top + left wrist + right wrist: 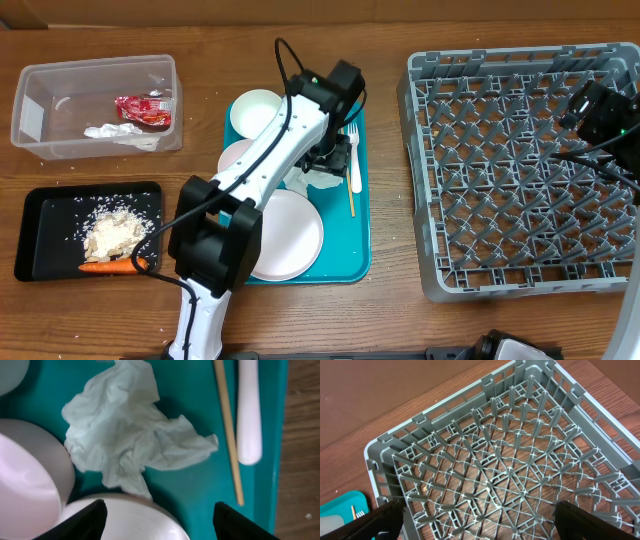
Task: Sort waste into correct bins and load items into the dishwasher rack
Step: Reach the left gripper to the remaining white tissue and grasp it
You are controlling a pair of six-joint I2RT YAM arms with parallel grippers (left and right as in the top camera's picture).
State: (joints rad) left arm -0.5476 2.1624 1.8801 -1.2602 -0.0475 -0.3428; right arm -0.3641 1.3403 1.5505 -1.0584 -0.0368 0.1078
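**Crumpled napkin lies just ahead of your open left fingers**

At far left, the clear tub (40, 85) holds a red snack wrapper (143, 110) and a scrap of white paper (120, 133). Below it, the black tray (45, 215) carries beige food scraps (115, 235) and the carrot (112, 266). By the look of it, those are sorted.

The waste left to move is the crumpled paper napkin (130, 440). It sits on the teal serving tray (350, 255), in the pocket between the pinkish bowl (25, 485), the white plate (125, 515) and the wooden chopstick (229, 435). The white fork handle (249, 415) lies just beyond the chopstick.

Your left gripper (157, 520) hangs over the plate's rim with its fingers partly open and nothing between them. In the wrist view the napkin lies straight ahead of the fingertips and centred on the gap, not yet inside it. Its widest spread runs across the view, along the line the fingers close on, and looks clearly broader than the opening. You will likely need to go forward and down, and one tip may land on a fold.

Further right, the right gripper (480, 525) hovers over the empty grey dishwasher rack (500, 180), well apart from the napkin, with its fingers wide and also empty. The left arm is plainly the nearer one.
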